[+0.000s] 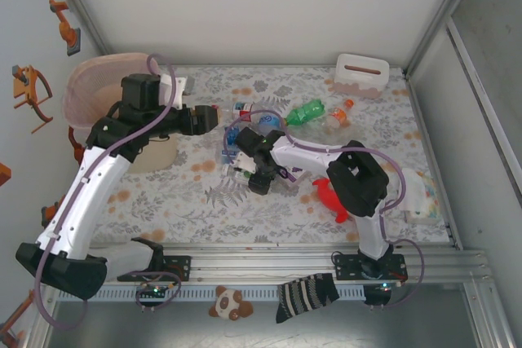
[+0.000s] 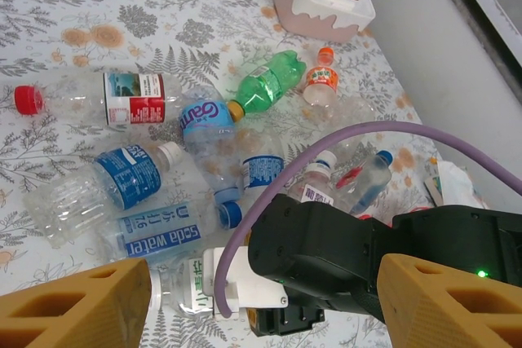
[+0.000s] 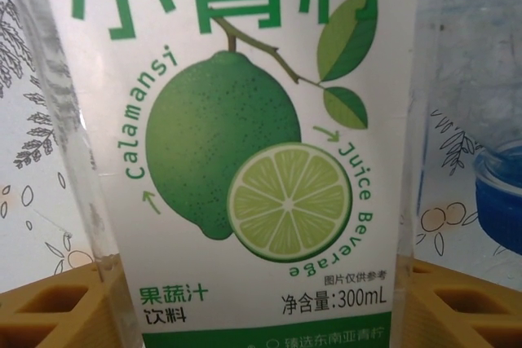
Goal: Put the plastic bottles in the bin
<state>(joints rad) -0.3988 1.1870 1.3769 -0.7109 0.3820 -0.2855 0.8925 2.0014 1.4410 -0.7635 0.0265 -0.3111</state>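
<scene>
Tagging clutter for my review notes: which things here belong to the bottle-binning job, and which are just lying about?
Job: plastic bottles, among them the green bottle and the calamansi juice bottle; pink bin.
Lying about: white slotted box; red plush toy; striped sock; small plush animal.

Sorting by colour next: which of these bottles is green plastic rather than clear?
The green bottle with the yellowish cap, lying on its side in front of the white slotted box; the bottles around it are clear.

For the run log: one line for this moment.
left gripper open | right gripper astride calamansi bottle, grip unclear | bin far left
</scene>
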